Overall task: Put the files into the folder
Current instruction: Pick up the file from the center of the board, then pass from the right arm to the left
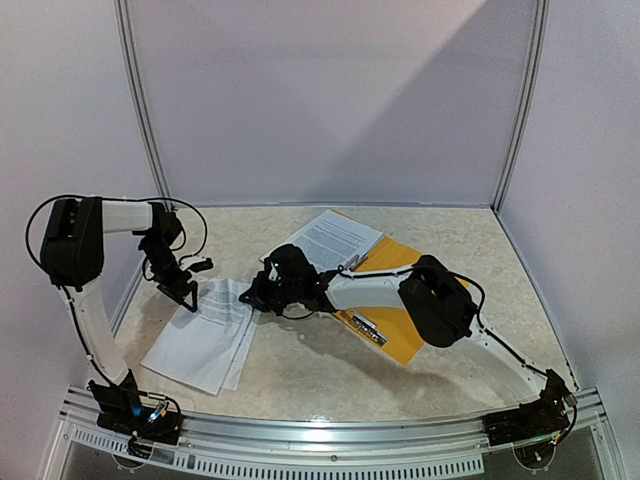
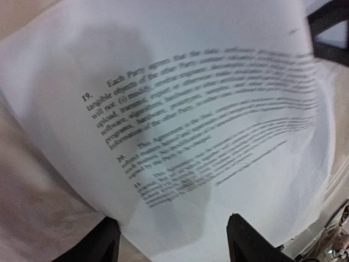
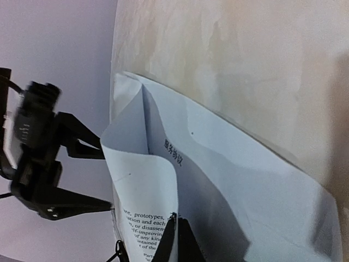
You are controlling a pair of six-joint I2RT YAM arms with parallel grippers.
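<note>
The right gripper [image 3: 173, 236] is pinched closed on the curled edge of the files [image 1: 205, 330], lying left of the folder [image 1: 400, 300] on the tabletop [image 1: 330, 375]. The left gripper [image 1: 185, 285] hangs wide over their far edge.

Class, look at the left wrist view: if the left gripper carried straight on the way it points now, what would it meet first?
Most likely the printed sheet. It fills the view just beyond the left gripper, whose jaws stand open, and nothing lies between. How far off the paper is cannot be judged.
</note>
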